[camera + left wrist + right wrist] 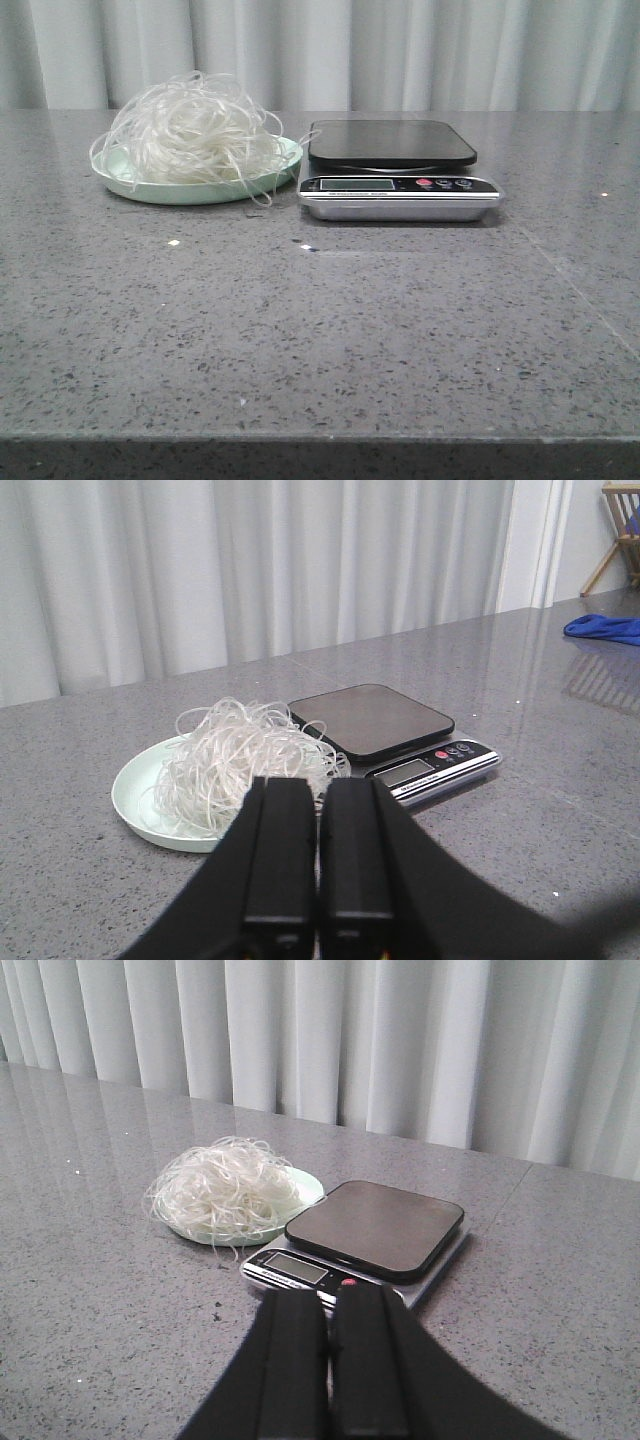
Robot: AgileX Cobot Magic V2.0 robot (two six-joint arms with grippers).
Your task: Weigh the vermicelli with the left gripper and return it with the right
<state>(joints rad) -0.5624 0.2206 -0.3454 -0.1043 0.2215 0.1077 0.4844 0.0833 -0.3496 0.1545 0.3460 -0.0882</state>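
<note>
The vermicelli is a fluffy whitish tangle heaped on a pale green plate at the back left of the table. Right beside it stands a kitchen scale with a bare black platform and a silver front panel. Neither arm shows in the front view. In the left wrist view my left gripper is shut with nothing in it, well short of the vermicelli and the scale. My right gripper is shut and empty too, held back from the scale and the vermicelli.
A grey speckled stone table carries everything, with white curtains behind it. A blue cloth lies far off on the table, and part of a wooden frame stands beyond it. Small white crumbs lie in front of the plate.
</note>
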